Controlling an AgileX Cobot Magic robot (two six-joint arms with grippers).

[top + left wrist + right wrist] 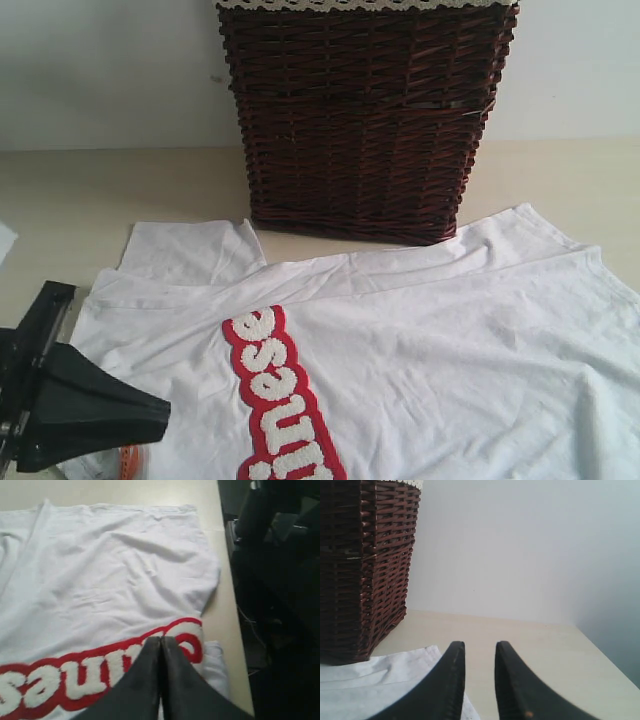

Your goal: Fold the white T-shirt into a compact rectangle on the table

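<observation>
White cotton T-shirt (450,330) lay spread on the pale beige desk (90,190), edges cut off; its red band (275,395) of fuzzy lettering showed "inese", the letters before it partly behind the left fingers. Left fingers (145,675) pinched together; right fingers (450,680) narrowly parted, empty.

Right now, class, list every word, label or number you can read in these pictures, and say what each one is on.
"inese": fuzzy white letters on the red band across the T-shirt. The start of the word is partly behind the left fingers, so this is only part of it.
Orange tag at the shirt's edge: too small and blurred to read.
Basket: no text to be seen.
</observation>
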